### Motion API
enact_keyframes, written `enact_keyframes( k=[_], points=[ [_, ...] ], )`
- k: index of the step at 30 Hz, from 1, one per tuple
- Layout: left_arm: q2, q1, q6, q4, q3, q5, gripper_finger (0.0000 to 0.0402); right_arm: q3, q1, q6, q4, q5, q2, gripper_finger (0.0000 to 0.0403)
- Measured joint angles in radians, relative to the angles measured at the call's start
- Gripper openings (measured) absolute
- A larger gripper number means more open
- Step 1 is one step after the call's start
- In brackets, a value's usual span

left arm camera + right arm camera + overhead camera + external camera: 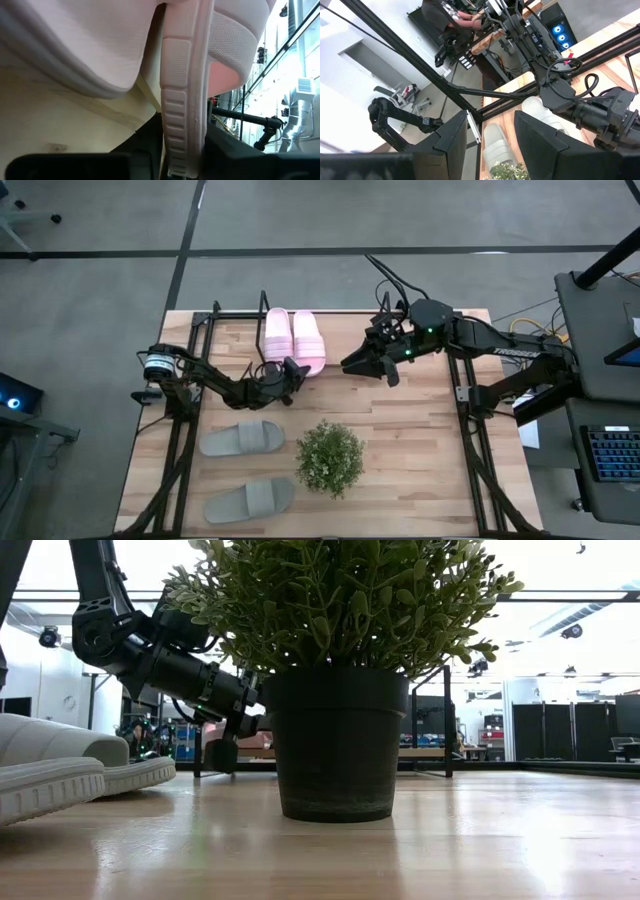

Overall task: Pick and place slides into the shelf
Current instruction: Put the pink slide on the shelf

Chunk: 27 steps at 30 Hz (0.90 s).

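Place: robotics lab or workshop.
Floor: grey concrete with dark tape lines, all round the table (420, 430).
Equipment: keyboard (612, 455) and cabling beyond the right end effector (370, 367).
Background: bright windows, ceiling lights, black cabinets (575, 732).

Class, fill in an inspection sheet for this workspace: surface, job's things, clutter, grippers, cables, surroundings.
Surface: wooden table, bare on its right side.
Job's things: two pink slides side by side on the shelf at the table's far edge; two grey slides flat on the table near the left arm.
Clutter: potted plant right of the grey slides.
Grippers: left gripper at the toe of the right-hand pink slide, fingers either side of it; right gripper open, empty, beside the pink pair.
Cables: black cables looping over the right arm.
Surroundings: grey floor, keyboard at right.
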Motion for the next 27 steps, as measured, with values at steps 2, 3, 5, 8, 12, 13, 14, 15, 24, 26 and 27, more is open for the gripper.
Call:
enact_keyframes(
  k=[2,3,5,8,12,13,14,15,24,26,27],
  points=[
    [0.0,0.0,0.0,0.0,0.0,0.0,0.0087,0.0,0.0,0.0,0.0,0.0,0.0,0.0155],
    [0.0,0.0,0.0,0.0,0.0,-0.002,0.0091,0.0,0.0,0.0,0.0,0.0,0.0,0.0155],
    [0.0,0.0,0.001,0.0,0.0,-0.005,0.0098,0.0,0.0,-0.002,0.0,0.0,0.0,0.0155],
    [0.0,0.0,0.001,0.0,0.0,-0.007,0.0109,0.0,0.0,-0.002,0.0,0.0,0.0,0.0155],
    [0.0,0.004,0.001,0.0,-0.002,-0.009,0.0126,0.0,0.0,-0.002,0.0,0.0,0.0,0.0155],
    [0.0,0.004,0.001,0.0,-0.003,-0.009,0.0132,0.0,0.0,-0.002,0.0,0.0,0.0,0.0155],
    [0.0,0.005,0.001,0.0,-0.003,-0.01,0.0137,0.0,0.0,-0.003,0.0,0.0,0.0,0.0155],
    [0.0,0.005,0.001,0.0,-0.003,-0.01,0.0143,0.0,0.0,-0.003,0.0,0.0,0.0,0.0155],
    [0.0,0.005,0.0,0.0,-0.006,0.025,0.0195,0.0,0.0,-0.006,0.0,0.0,0.0,0.0155],
    [0.0,0.006,0.0,0.0,-0.007,0.039,0.0203,0.0,0.0,-0.006,0.0,0.0,0.0,0.0155],
    [0.0,0.006,0.001,0.0,-0.008,0.045,0.0206,0.0,0.0,-0.006,0.0,0.0,0.0,0.0155]
  ],
)
